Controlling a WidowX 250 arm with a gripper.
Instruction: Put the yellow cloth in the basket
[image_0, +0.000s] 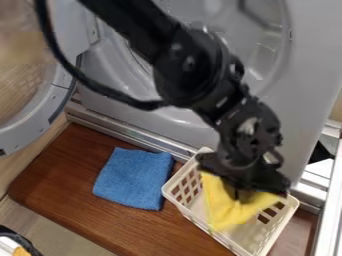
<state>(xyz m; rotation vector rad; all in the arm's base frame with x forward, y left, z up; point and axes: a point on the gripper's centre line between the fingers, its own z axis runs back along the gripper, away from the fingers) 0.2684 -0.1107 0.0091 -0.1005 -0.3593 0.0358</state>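
Mostly inside the basket edges (194, 218), yellow cloth (230, 211) beneath end effector (251, 192).

No text I can read
I make out 0 legible words, labels, brands, numbers or signs from where I work.
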